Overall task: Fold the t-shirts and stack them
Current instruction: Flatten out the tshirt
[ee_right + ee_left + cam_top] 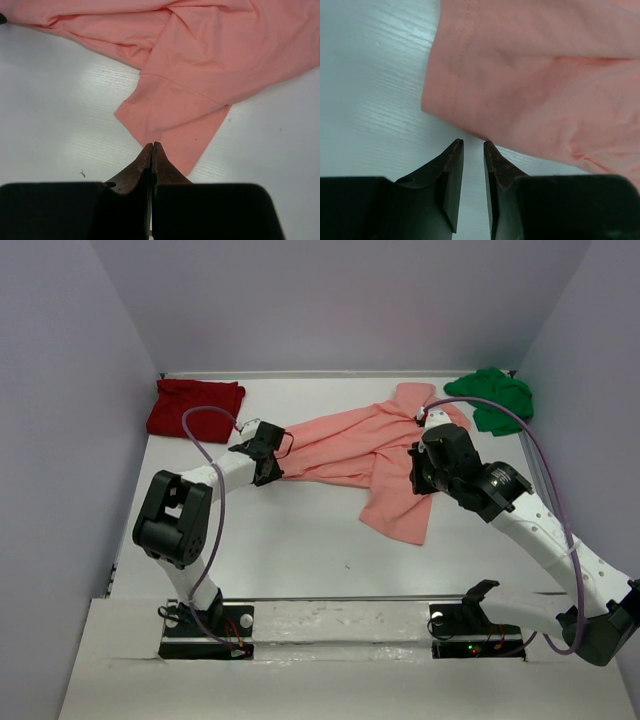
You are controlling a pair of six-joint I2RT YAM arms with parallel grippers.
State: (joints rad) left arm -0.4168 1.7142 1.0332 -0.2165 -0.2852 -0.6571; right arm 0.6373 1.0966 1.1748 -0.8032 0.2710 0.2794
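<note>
Three t-shirts on a white table (pixel 300 540), both grippers at the middle one.
The dark red t-shirt (pixel 195 408) lies folded at the far left. The left gripper (pixel 473 142) has its fingers slightly parted with nothing between them, and its tips sit just short of the left hem of the salmon-pink t-shirt (pixel 340 445), which is spread crumpled across the centre. The right gripper (pixel 152 145) has its fingers pressed together over that shirt's near corner. The bright green t-shirt (pixel 492 398) sits crumpled at the far right.
</note>
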